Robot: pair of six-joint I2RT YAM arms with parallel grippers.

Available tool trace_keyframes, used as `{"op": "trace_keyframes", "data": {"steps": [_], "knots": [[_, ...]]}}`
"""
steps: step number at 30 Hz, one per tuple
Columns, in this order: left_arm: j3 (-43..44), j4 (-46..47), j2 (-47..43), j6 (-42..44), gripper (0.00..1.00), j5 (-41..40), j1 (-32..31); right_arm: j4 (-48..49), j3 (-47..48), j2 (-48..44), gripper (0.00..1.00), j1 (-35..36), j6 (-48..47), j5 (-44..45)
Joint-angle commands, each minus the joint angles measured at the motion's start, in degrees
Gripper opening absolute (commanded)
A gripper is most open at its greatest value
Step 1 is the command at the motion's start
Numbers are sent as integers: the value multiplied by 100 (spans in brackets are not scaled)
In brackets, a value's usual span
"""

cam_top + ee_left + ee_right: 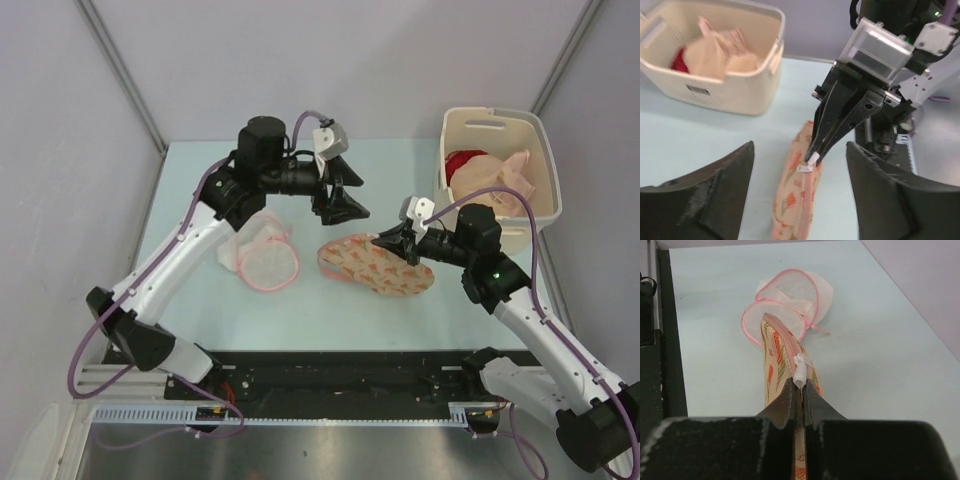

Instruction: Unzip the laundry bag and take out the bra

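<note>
**Fig.** Laundry bag [378, 265] is held up over mid-bench [330, 320], betw. a round mesh pouch [268, 265] and a basket [535, 150], zip seam turned up. R end effector [800, 390] has its fingers together, pinched on the white zipper pull [800, 371]. We take this as the grip for drawing the slider along the seam. Zip looks closed, so the bra is not visible, presumably inside. L end effector [343, 200] hovers above the bag's free end, fingers wide apart and holding nothing, prob. ready to pin the fabric.
</note>
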Motion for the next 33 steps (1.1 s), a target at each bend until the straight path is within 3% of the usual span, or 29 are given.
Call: {"op": "trace_keyframes", "data": {"steps": [1, 3, 6, 8, 13, 15, 18, 21, 24, 27, 28, 33], "knots": [[365, -1273, 419, 274, 85, 685, -19, -76, 219, -127, 0, 19, -131, 11], [356, -1141, 558, -7, 87, 273, -19, -103, 211, -118, 0, 11, -166, 10], [602, -1150, 1049, -891, 81, -18, 8, -120, 219, -83, 0, 11, -183, 37], [472, -739, 1253, -1404, 73, 504, 113, -129, 211, -92, 0, 11, -184, 98], [-747, 1201, 1166, -3179, 73, 1079, 201, -225, 211, -127, 0, 11, -201, 116], [-978, 1495, 1113, -3671, 73, 1212, 245, -348, 219, -118, 0, 2, -271, 142], [-1137, 1399, 920, -3778, 75, 1115, 271, -480, 219, -127, 0, 2, -359, 256], [-1251, 1749, 964, -4198, 76, 1737, 280, -428, 211, -48, 0, 2, -359, 230], [-1523, 2522, 1043, -4832, 75, 2257, 289, -384, 211, -13, 0, 2, -368, 265], [-2102, 4345, 1017, -5965, 74, 2644, 263, -419, 211, -4, 0, 2, -403, 292], [-2174, 4569, 990, -6150, 74, 2705, 262, -410, 211, -22, 0, 2, -403, 327], [-2192, 4642, 911, -6275, 66, 2636, 271, -419, 219, 5, 0, 11, -412, 353]]}}
